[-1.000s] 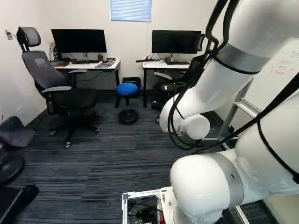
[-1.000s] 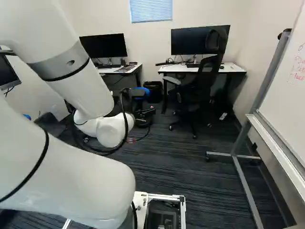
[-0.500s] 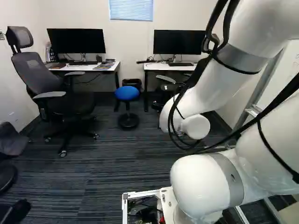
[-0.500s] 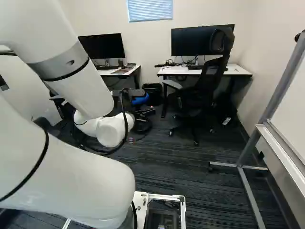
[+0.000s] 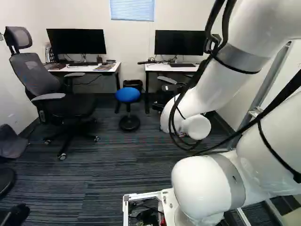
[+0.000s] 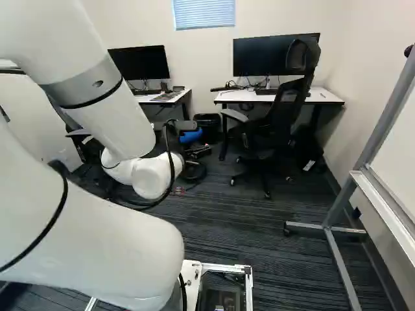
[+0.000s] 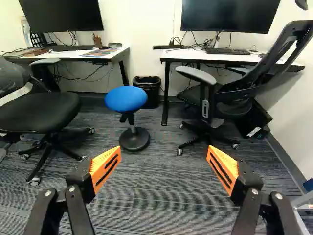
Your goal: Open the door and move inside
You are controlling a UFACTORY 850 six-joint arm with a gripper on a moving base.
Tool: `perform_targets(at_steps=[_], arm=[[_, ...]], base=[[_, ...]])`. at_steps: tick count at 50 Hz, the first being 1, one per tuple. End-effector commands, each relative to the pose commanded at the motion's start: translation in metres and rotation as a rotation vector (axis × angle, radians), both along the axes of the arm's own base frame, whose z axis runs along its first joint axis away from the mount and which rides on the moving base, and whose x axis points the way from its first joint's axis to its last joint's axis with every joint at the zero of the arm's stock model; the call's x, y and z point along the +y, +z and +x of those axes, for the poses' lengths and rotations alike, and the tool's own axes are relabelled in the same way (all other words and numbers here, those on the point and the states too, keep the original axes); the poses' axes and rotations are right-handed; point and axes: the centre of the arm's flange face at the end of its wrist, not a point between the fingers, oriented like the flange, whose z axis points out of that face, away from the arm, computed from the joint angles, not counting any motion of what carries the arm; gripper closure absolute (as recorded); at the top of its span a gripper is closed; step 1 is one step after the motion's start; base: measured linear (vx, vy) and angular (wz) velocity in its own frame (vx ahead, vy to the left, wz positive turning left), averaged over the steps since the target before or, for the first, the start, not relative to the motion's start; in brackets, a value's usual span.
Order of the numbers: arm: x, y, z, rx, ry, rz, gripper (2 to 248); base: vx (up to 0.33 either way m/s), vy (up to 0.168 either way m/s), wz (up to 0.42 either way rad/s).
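Carpet (image 7: pixel 156 196) stretches ahead of pincer (image 7: pixel 164 146), between chairs (image 7: pixel 39 110).

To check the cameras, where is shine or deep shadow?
Left base view, soft shine on the white arm; right base view, deep shadow under the right desk, black chair blending in; wrist view, blue stool well lit, bin dimmer.

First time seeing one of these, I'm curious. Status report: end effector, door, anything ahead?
End effector open, nothing between its fingers. No door in view. Blue stool, grey-backed chair and black chair ahead, possibly in the way.
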Motion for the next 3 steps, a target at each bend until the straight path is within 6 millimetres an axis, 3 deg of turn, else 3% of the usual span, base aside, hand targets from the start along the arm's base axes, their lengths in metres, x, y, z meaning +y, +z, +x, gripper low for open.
perform_targets(at_steps=[3], arm=[[0.0, 0.0, 0.0, 0.0, 0.0, 0.0, 3]], base=[[0.0, 0.0, 0.0]])
